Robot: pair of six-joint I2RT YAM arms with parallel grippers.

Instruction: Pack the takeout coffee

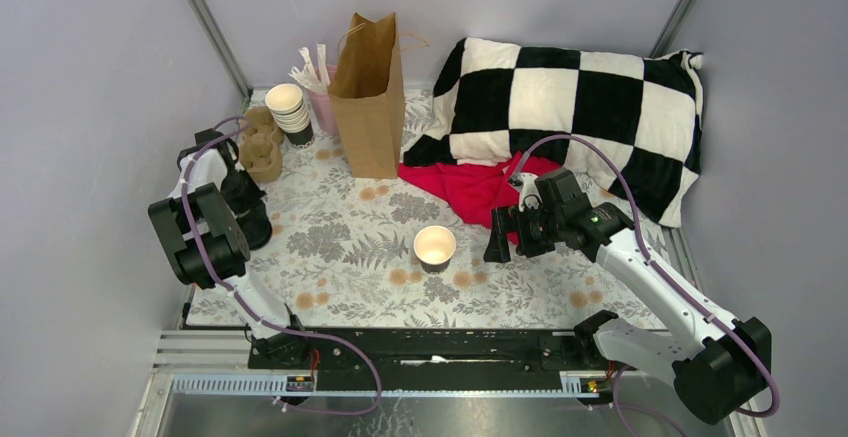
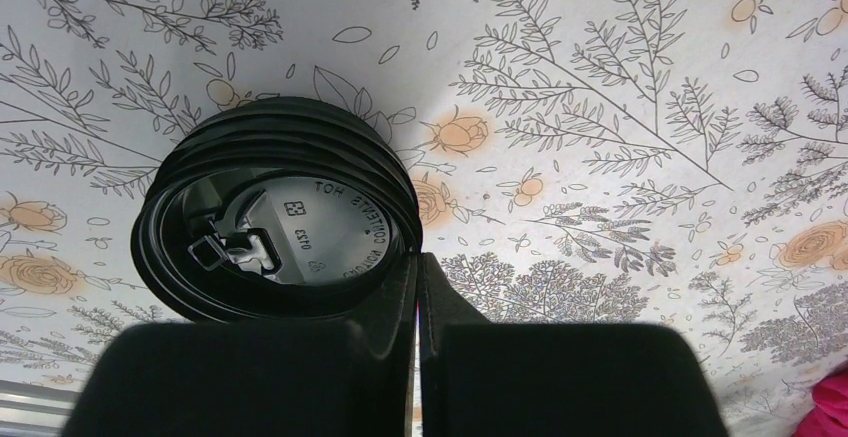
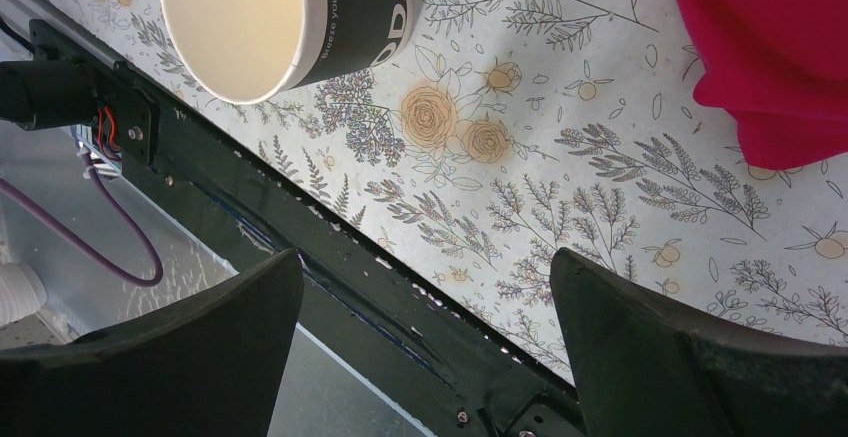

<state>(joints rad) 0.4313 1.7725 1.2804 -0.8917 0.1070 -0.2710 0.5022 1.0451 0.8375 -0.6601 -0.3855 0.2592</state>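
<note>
Pinching with the left hand [image 2: 416,262] shut on the rim of the top lid [image 2: 285,227], right hand [image 3: 425,257] spread open by the cup [image 1: 434,246], risking dragging nested lids [image 2: 290,117] up together.

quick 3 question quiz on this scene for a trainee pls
1. True or false: the cup on the table has no lid on.
2. The right gripper is: A open, B shut on the cup, C shut on nothing.
3. Which arm's wrist view shows the black lids?

Key: 1 true; 2 A; 3 left.
</note>
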